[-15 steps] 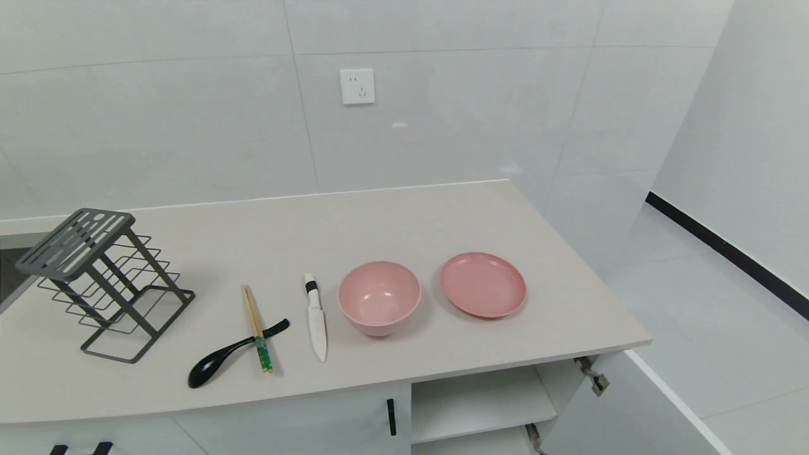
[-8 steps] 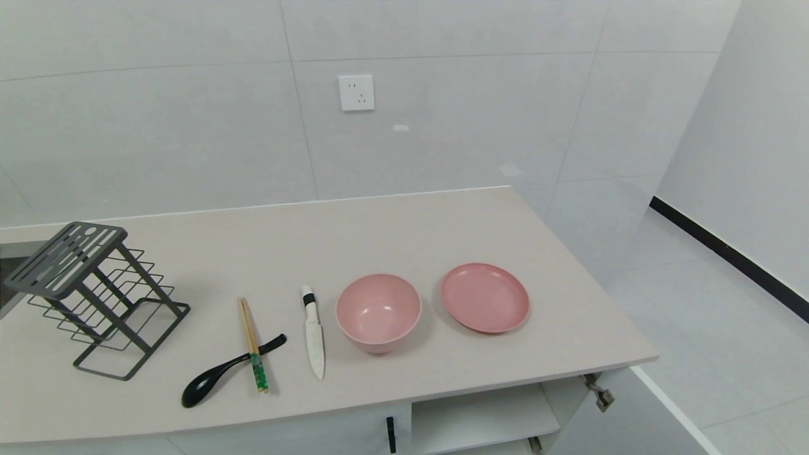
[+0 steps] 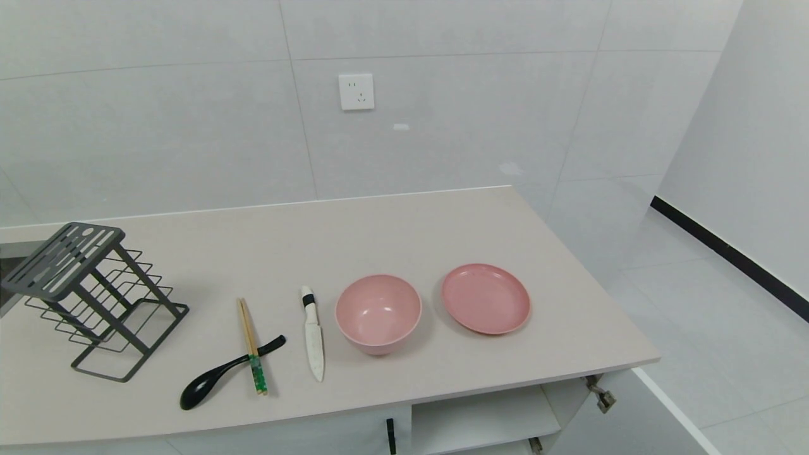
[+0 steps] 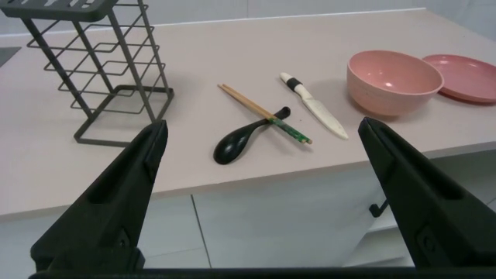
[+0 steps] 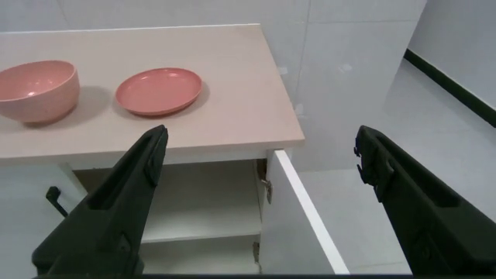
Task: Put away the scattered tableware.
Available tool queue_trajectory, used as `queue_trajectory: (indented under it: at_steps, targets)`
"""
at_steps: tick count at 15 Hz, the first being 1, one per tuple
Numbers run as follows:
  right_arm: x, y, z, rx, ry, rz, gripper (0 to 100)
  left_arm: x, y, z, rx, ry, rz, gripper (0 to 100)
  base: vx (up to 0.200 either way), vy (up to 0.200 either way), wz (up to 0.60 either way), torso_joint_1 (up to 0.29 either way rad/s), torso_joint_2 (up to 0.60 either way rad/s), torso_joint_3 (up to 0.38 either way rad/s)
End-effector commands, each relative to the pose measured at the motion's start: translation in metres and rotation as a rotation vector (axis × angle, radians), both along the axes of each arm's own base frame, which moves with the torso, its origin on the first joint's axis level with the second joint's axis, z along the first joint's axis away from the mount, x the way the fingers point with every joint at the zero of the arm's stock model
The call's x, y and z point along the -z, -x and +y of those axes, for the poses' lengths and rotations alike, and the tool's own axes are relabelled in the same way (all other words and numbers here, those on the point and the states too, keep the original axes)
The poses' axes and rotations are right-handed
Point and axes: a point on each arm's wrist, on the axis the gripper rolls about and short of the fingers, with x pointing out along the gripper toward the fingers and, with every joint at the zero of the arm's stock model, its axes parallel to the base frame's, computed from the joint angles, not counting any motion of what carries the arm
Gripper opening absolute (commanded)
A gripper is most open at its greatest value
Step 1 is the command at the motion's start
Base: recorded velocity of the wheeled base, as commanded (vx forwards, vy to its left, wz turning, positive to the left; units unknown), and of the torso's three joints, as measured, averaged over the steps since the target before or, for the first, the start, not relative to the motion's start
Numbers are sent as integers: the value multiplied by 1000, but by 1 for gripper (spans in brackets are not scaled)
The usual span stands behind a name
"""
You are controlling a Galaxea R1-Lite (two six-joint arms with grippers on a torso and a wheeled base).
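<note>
Head view: pink bowl point(image 3: 378, 313) and pink plate point(image 3: 485, 298) sit side by side, apart, near front edge of table point(image 3: 379, 234). Knife point(image 3: 314, 338), chopsticks point(image 3: 250, 328), black spoon point(image 3: 212, 381) lie left of bowl, chopsticks crossing spoon handle. Wire rack point(image 3: 95, 297) far left. Bowl/plate look like light, stiff plastic, prob. slick: pinch at rim. Knife: take by banded far end, not blade.

Left wrist view: left claw point(image 4: 261, 124) spread wide, empty, off table front, facing utensils.

Right wrist view: right claw point(image 5: 260, 130) spread wide, empty, facing plate and open cupboard point(image 5: 201, 209) under table.

Left hand point(image 4: 260, 133), right hand point(image 5: 261, 138) spread wide
</note>
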Motion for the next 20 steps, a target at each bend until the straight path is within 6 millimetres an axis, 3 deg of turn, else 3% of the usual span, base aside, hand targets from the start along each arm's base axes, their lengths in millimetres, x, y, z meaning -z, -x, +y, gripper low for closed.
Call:
queue_trajectory:
  at_steps: [1, 4, 6, 10, 12, 20]
  targets:
    - [-10, 1, 0, -8, 7, -98, 100, 0, 0, 0, -1, 2, -2, 100, 0, 0, 0, 0, 0, 0]
    - [-18, 3, 3, -124, 42, -163, 100, 0, 0, 0, -1, 0, 0, 100, 0, 0, 0, 0, 0, 0]
    - [-38, -4, 4, -218, 40, -106, 100, 0, 0, 0, -1, 0, 0, 100, 0, 0, 0, 0, 0, 0]
    - [-65, -32, 6, -357, 26, 64, 100, 0, 0, 0, -1, 0, 0, 100, 0, 0, 0, 0, 0, 0]
    - [-81, -57, 11, -408, 29, 167, 100, 0, 0, 0, 1, 0, 6, 100, 0, 0, 0, 0, 0, 0]
    - [-83, -122, 25, -448, 61, 308, 100, 0, 0, 0, 2, 0, 0, 100, 0, 0, 0, 0, 0, 0]
